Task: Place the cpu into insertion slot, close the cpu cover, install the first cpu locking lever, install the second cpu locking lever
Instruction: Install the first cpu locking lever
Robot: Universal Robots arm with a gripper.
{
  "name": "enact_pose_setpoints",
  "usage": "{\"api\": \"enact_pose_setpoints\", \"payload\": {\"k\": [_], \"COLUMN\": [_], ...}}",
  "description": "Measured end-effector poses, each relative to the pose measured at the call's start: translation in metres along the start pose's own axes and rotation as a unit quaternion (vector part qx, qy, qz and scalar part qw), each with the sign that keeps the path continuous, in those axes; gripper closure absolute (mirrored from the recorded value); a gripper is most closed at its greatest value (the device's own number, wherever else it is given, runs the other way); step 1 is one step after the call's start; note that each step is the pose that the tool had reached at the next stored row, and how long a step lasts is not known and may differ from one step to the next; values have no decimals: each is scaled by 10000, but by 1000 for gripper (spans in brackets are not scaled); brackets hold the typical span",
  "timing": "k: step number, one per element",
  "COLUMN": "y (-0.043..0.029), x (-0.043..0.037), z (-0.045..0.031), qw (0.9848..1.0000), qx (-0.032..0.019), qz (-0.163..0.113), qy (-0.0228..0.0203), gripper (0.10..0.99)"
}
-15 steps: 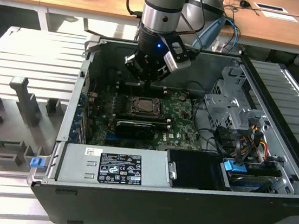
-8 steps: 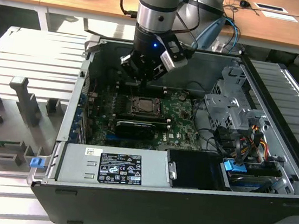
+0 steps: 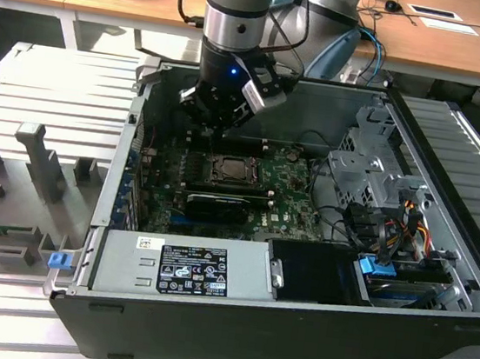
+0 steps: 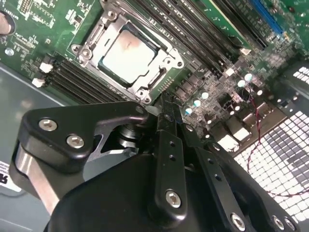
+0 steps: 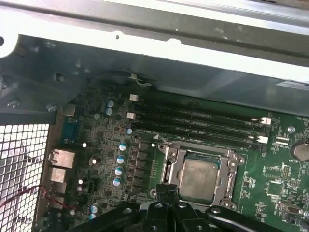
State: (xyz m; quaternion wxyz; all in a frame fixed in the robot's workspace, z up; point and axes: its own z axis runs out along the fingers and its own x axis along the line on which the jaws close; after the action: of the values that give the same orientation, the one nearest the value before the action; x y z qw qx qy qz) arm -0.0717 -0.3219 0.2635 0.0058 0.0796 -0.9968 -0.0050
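The cpu (image 5: 199,180) sits in the insertion slot (image 5: 178,174), with the cpu cover (image 5: 169,164) lying flat around it. The gripper (image 5: 167,191) hangs just beside the slot, its fingers pressed together on nothing. Well apart from the slot, the grey power supply (image 3: 125,262) carries a white label (image 3: 192,271) whose print I can't make out.

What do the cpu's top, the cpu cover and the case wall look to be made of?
The cpu: dull silver-beige metal top, matte, with only a soft glare. The cpu cover: thin bright metal plate, probably steel, with crisp stamped edges and small glints. The case wall: grey sheet metal, satin finish, with a broad smooth sheen.
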Motion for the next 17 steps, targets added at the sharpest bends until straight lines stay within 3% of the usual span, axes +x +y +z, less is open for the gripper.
{"api": "enact_pose_setpoints", "payload": {"k": [17], "y": [67], "x": [260], "z": [14], "qw": [9999], "qx": [-10], "qz": [106], "qy": [-8], "gripper": [980]}}
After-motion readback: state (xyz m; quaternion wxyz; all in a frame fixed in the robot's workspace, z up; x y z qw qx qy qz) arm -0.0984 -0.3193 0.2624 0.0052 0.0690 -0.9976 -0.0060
